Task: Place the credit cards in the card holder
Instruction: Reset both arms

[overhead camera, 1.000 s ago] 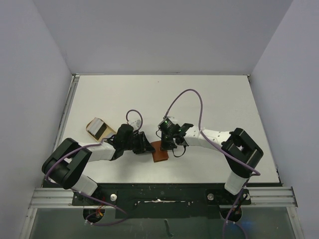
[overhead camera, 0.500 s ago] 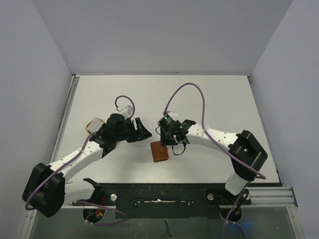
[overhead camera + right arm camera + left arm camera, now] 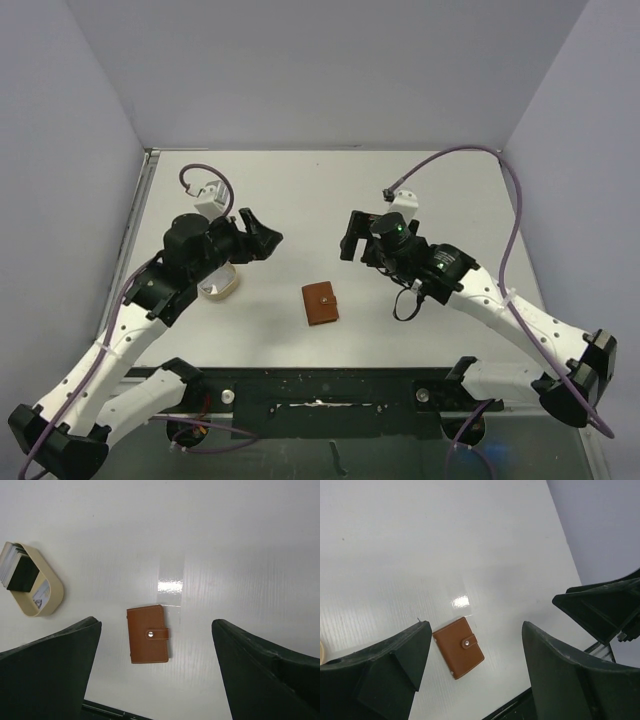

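Black jaws on both grippers are standing wide apart, gripping nothing. The left gripper [image 3: 262,233] and the right gripper [image 3: 348,238] are hovering over the table [image 3: 440,190], facing each other. Between them, nearer the arm bases, the brown wallet [image 3: 320,303] is lying flat and folded shut, its snap fastened. In the top view the left arm is hiding most of the tan dish [image 3: 222,288]. The right wrist view is showing most of it, with pale cards [image 3: 9,564] standing on edge inside beside a dark block [image 3: 23,575].
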